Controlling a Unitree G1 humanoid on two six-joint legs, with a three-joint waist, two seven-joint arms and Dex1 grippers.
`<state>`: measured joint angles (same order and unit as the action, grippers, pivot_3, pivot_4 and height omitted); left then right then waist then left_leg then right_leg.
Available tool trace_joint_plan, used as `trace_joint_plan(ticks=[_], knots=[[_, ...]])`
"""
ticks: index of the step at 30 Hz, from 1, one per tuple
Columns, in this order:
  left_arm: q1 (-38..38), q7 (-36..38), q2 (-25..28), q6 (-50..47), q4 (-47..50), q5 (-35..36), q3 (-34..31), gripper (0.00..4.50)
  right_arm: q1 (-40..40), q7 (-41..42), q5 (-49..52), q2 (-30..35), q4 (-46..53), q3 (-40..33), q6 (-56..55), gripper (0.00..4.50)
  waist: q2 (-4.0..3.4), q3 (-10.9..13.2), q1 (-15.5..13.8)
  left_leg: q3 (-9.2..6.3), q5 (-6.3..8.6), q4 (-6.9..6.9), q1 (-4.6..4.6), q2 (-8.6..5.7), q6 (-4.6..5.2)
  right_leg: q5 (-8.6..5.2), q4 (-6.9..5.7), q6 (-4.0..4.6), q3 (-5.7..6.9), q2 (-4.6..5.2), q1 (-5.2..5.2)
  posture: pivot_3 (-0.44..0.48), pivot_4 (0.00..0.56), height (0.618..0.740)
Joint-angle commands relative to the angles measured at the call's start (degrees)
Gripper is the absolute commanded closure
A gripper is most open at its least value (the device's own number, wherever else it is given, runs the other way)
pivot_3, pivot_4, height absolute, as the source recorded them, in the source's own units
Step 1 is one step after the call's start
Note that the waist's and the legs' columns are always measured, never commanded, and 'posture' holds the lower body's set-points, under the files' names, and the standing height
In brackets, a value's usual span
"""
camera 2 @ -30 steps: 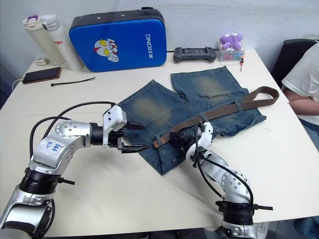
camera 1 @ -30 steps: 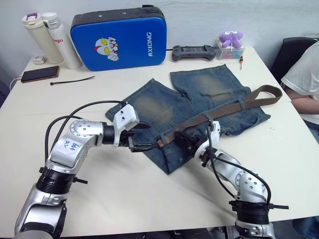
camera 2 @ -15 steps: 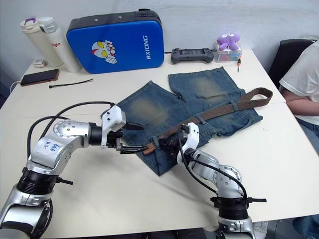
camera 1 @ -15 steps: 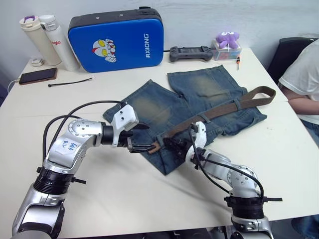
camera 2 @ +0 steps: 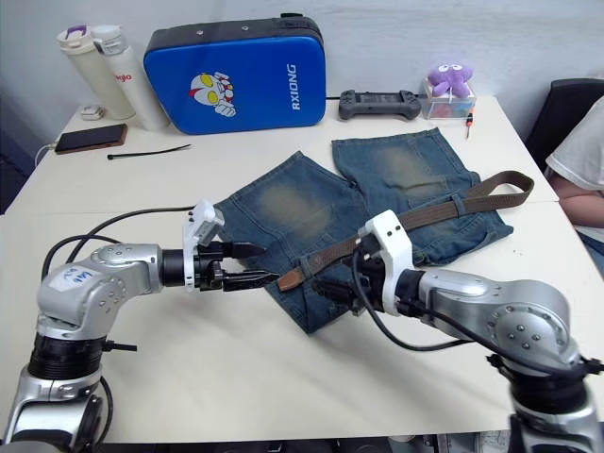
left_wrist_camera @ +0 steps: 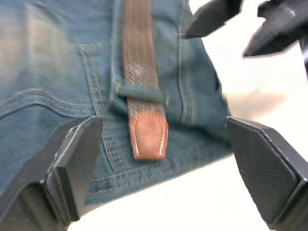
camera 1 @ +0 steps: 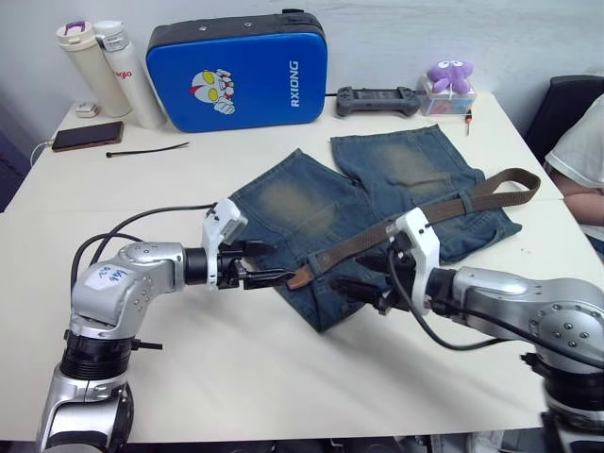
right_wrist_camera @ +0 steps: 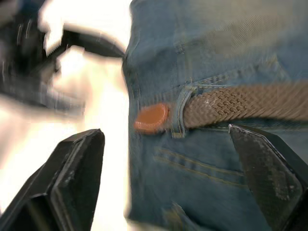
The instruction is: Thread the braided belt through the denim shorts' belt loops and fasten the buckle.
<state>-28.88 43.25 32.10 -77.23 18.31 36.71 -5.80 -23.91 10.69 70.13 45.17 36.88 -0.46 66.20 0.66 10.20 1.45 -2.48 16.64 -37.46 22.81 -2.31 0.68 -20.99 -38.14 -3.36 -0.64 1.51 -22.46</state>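
Left wrist view: braided belt [left_wrist_camera: 139, 62] tip pokes through a belt loop [left_wrist_camera: 142, 92]; both hands, left hand [left_wrist_camera: 159, 192] and right hand [right_wrist_camera: 163, 192], released, grasping nothing.

Faded denim shorts [camera 1: 377, 203] lie flat mid-bench, legs pointing far. The braided belt [camera 1: 425, 217] runs along the waistband, tan tip [left_wrist_camera: 149, 135] poking just past a belt loop [left_wrist_camera: 142, 91] at the near-left end, its right end looping beyond the shorts.
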Motion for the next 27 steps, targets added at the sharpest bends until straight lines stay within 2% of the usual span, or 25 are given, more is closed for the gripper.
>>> trace_joint_plan(ticks=[1, 4, 7, 12, 18, 23, 27], knots=[[-2.6, -5.2, -1.6, -14.5, -2.7, 11.6, -5.6, 0.00, -0.7, 13.2, -8.5, 6.8, 3.1, 0.1, -6.7, 0.02, -0.01, 0.0, 0.0, 0.00, 0.02, -0.13, 0.13, -0.02, 0.03, 0.00, -0.03, 0.00, 0.01, 0.01, -0.05, 0.000, 0.150, 0.739], [-4.9, -15.9, -3.8, -15.3, -11.7, 19.5, -8.5, 0.00, -0.4, 19.8, -11.0, 9.5, 1.9, -0.5, -9.8, 0.02, 0.02, 0.0, -0.1, -0.10, 0.06, -0.45, 0.21, -0.01, 0.09, 0.00, -0.05, 0.00, 0.11, 0.03, 0.00, 0.000, 0.150, 0.739], [-8.0, -28.0, -8.2, -15.3, -20.2, 24.2, -13.9, 0.00, -0.7, 25.4, -11.5, 11.1, 1.4, -1.0, -10.6, 0.02, 0.03, 0.0, -0.3, -0.10, 0.06, -0.53, 0.23, -0.02, 0.08, 0.00, -0.11, 0.00, 0.12, 0.05, -0.02, 0.000, 0.150, 0.739], [-9.6, -39.5, -9.7, -15.3, -26.9, 34.0, -13.3, 0.00, -1.1, 29.9, -16.7, 13.8, 2.6, 0.0, -12.5, 0.02, 0.07, 0.0, -0.8, -0.07, -0.03, -0.59, 0.27, -0.02, -0.18, 0.00, -0.12, 0.00, 0.12, 0.06, -0.05, 0.000, 0.150, 0.739], [-11.5, -46.0, -11.4, -15.3, -30.6, 38.5, -11.2, 0.00, -1.4, 28.2, -18.6, 13.1, 2.3, -1.5, -12.0, 0.02, 0.08, 0.0, -1.7, -0.08, -0.03, -0.65, 0.30, -0.04, -0.24, 0.00, -0.10, -0.01, 0.11, 0.08, -0.05, 0.000, 0.150, 0.739], [-11.3, -45.3, -9.5, -15.3, -31.3, 39.4, -4.3, 0.00, -2.0, 26.4, -18.5, 13.0, 2.4, -2.3, -10.0, 0.02, 0.07, 0.0, -1.7, -0.08, -0.03, -0.65, 0.31, -0.04, -0.27, 0.00, -0.10, 0.00, 0.11, 0.07, -0.06, 0.000, 0.150, 0.739], [-12.0, -45.4, -11.2, -15.3, -32.5, 39.2, -3.5, 0.00, -2.2, 25.1, -18.5, 13.2, 2.6, -3.0, -9.0, 0.02, 0.07, 0.0, -1.7, -0.08, -0.03, -0.65, 0.29, -0.05, -0.28, 0.00, -0.11, 0.00, 0.11, 0.08, -0.06, 0.000, 0.150, 0.739]])
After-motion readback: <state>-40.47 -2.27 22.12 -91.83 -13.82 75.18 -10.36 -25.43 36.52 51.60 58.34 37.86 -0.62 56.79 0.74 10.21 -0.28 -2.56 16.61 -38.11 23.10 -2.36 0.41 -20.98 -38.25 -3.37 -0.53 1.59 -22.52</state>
